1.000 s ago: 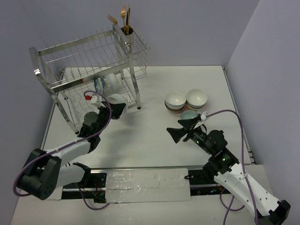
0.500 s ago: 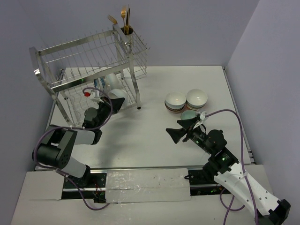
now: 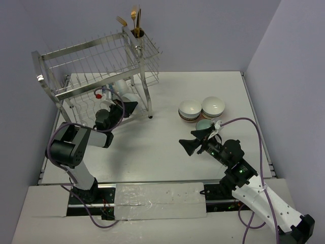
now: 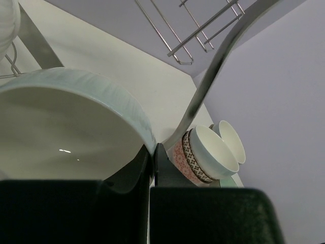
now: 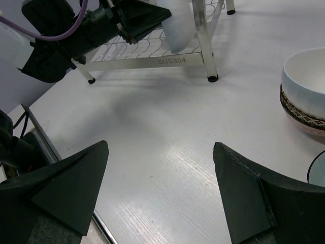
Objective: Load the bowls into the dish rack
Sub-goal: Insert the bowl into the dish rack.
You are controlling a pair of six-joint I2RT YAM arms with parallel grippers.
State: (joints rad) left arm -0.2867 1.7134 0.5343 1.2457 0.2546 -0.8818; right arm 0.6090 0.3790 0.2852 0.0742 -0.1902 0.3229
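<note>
White table (image 3: 167, 152), lavender walls. Left gripper (image 3: 127, 108) is pinched on a white bowl (image 4: 66, 132) by its rim, at the dish rack (image 3: 96, 56) lower shelf, close by the front leg (image 3: 147, 99). A few racked bowls (image 3: 120, 87) sit behind. Stacked bowls (image 3: 190, 108) and a teal bowl (image 3: 204, 124) are on the table. Right gripper (image 3: 193, 141) hangs agape, empty. Most of the loading looks left to do; the leg crowds the entry.

One marking can be read: "SUS304", stamped in small capitals on the lower front rail of the dish rack (image 5: 172, 61), seen at about twelve o'clock in the right wrist view. No other text, labels or numbers are legible.
</note>
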